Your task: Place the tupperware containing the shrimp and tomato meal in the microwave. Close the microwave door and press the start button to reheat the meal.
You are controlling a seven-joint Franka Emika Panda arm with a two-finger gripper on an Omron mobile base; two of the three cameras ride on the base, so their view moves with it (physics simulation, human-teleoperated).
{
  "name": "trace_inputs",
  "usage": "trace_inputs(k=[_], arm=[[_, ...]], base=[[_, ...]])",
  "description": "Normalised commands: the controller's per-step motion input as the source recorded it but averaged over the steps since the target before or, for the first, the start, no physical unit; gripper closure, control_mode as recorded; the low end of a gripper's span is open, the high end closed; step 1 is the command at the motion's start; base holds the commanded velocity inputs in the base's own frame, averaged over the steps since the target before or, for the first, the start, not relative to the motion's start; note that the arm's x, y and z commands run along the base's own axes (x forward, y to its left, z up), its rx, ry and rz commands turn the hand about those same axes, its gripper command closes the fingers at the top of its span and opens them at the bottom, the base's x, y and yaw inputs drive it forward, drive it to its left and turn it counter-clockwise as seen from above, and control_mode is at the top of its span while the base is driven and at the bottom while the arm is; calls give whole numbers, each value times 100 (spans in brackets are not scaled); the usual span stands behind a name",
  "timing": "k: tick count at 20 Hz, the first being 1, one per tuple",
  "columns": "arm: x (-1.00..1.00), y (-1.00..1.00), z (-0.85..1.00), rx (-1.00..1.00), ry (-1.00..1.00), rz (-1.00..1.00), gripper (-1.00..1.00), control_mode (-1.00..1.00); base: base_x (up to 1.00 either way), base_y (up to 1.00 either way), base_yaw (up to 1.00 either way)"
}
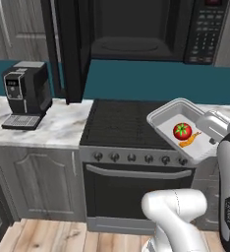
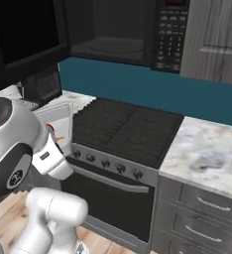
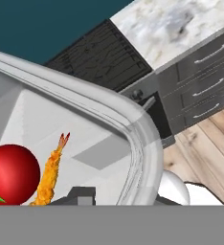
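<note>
The tupperware [image 1: 178, 129], a shallow whitish tray, hangs tilted above the stove's front right corner. In it lie a red tomato [image 1: 182, 131] and an orange shrimp [image 1: 189, 141]. My gripper [image 1: 209, 129] is shut on the tupperware's right rim. In the hand view the rim [image 3: 138, 134] curves across close up, with the tomato [image 3: 11, 174] and shrimp [image 3: 49, 172] inside and one dark fingertip [image 3: 80, 195] on the tray floor. The microwave [image 1: 131, 29] above the stove stands with its dark cavity exposed. The microwave door [image 1: 68, 49] is swung out to the left.
The microwave's keypad [image 1: 205, 29] is on its right side. The black stove [image 1: 122, 123] sits below, with knobs along its front. A black coffee machine [image 1: 26, 93] stands on the left marble counter. More marble counter [image 2: 207, 149] with drawers lies right of the stove.
</note>
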Motion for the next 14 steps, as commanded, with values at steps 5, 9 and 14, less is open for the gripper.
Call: trace_inputs(k=[5,9,14], arm=[[0,0,0,0,0,0,100,100],[0,0,0,0,0,0,100,100],[0,0,0,0,0,0,100,100]], base=[[59,0,13],[51,0,14],[33,0,22]])
